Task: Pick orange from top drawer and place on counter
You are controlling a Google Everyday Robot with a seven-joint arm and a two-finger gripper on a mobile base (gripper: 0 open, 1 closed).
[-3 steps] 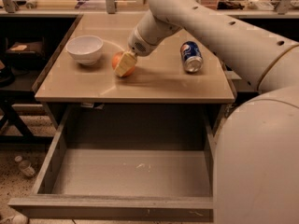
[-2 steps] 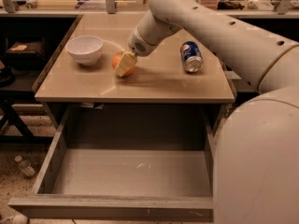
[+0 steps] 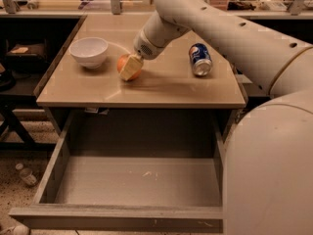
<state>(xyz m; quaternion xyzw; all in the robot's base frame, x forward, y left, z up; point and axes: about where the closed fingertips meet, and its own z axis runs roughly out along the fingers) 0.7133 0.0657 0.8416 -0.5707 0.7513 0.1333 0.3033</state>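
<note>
The orange (image 3: 124, 64) rests on the tan counter (image 3: 161, 84), just right of the white bowl. My gripper (image 3: 129, 68) is at the orange, with one pale finger (image 3: 131, 67) across its front. The arm reaches down to it from the upper right. The top drawer (image 3: 132, 180) is pulled open below the counter, and its grey floor holds nothing but a small speck.
A white bowl (image 3: 89, 51) stands at the counter's left. A blue soda can (image 3: 200, 59) lies on its side at the right. A cluttered shelf runs behind the counter. My large pale arm body fills the right side. A small bottle (image 3: 25, 174) lies on the floor at left.
</note>
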